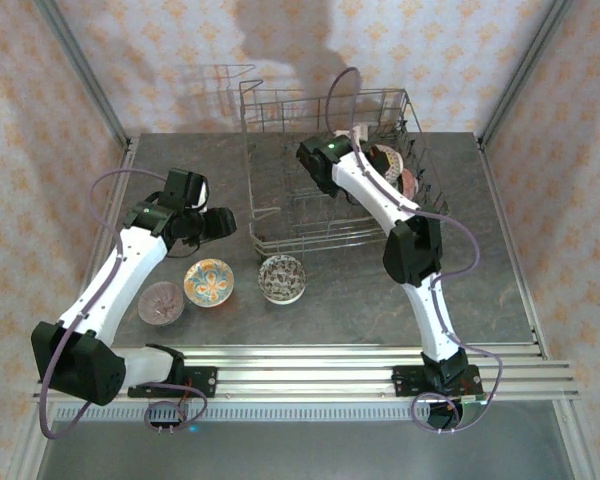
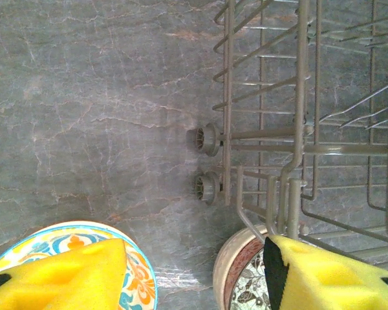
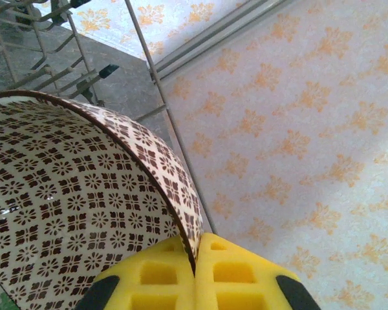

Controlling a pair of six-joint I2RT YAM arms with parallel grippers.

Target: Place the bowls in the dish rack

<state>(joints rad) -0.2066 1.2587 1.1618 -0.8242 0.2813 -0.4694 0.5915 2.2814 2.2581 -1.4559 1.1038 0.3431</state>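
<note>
In the middle of the dish rack (image 1: 280, 90), my right claw (image 3: 195, 258) is pinched shut on the rim of a brown-patterned bowl (image 3: 71, 194), tipped on edge; racked bowls (image 1: 385, 160) stand toward the rack's right wall. My left claw (image 2: 194, 271) hangs open and empty just outside the rack's near-left corner; three bowls (image 1: 209, 281) sit in front of the rack. It is a thin edge pinch; I judge a knock against the rack could slip the bowl loose into its neighbours and chip them.
</note>
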